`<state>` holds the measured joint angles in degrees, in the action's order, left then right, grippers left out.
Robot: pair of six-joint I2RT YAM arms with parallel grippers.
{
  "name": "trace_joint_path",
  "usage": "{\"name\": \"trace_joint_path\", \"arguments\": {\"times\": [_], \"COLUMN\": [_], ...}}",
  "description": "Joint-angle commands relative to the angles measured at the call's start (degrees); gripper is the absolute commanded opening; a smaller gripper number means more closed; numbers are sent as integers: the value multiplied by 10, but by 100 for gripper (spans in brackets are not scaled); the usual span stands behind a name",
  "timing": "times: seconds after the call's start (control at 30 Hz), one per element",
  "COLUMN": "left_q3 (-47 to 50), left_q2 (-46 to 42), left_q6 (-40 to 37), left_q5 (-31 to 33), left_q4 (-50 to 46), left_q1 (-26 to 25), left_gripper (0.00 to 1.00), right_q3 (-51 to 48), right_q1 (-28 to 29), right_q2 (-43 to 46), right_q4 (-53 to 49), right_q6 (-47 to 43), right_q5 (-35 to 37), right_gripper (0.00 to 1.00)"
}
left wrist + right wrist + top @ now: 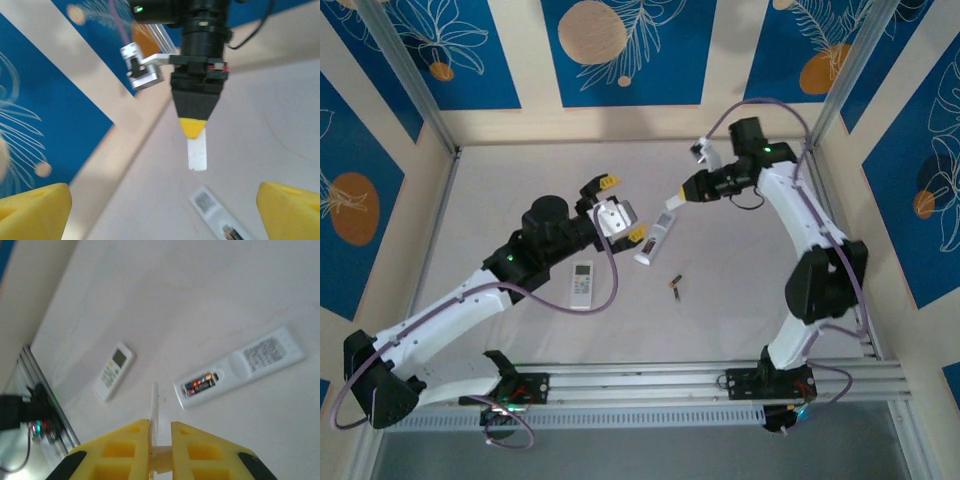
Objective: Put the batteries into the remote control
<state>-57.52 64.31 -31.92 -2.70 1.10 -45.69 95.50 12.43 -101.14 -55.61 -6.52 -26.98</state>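
**Top view.** The remote control [654, 239] lies back-up near the middle of the bench [520, 170], slanting from the far edge toward the near edge. The left hand [620, 208] is released, with its yellow fingers [603, 183] spread wide. It sits just left of the remote control, and its lower fingertip is high above the bench, clear of the casing. The right hand [680, 196] hangs just beyond the far end of the remote control, so the remote control lies between the two hands. A loose cell [674, 286], dark with an orange end, rests apart on the bench toward the near edge. A second remote [581, 284] lies face-up to its left, below the left hand.

**Right wrist view.** The right hand is clenched on a thin white plate [154, 402] held edge-on between its fingers and clear of the bench. Beyond and to the right of the plate lies the remote control. Its compartment [192, 392] is uncovered, and batteries [201, 383] are seated inside; their count is unclear.

**Left wrist view.** The two left fingertips stand at opposite lower corners, well apart. The right hand faces them with the plate projecting from its tip, and the remote control lies on the bench below.
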Motion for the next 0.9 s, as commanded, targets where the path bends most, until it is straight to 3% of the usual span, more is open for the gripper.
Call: {"name": "trace_joint_path", "arguments": {"times": [0.0,0.2,0.37,0.43,0.6,0.87], "left_q3": [3,16,57,71,153,158], "left_q2": [-1,-25,-38,-44,-83,-80], "left_q6": [6,-90,-186,-206,-274,-295], "left_q5": [-39,-65,-22,-1,-27,-36], "left_q4": [-102,-201,-236,-236,-163,-181], "left_q1": [2,7,13,13,13,13], "left_gripper": [97,100,100,100,100,100], "right_q3": [35,68,103,104,98,112], "right_q1": [25,56,94,103,110,91], "right_q2": [-52,-148,-206,-215,-225,-236], "right_q4": [-84,-111,-112,-107,-98,-111], "right_q6": [-109,-139,-142,-145,-157,-180], "right_q5": [-12,-16,27,35,26,28], "right_gripper": [14,14,14,14,14,14]}}
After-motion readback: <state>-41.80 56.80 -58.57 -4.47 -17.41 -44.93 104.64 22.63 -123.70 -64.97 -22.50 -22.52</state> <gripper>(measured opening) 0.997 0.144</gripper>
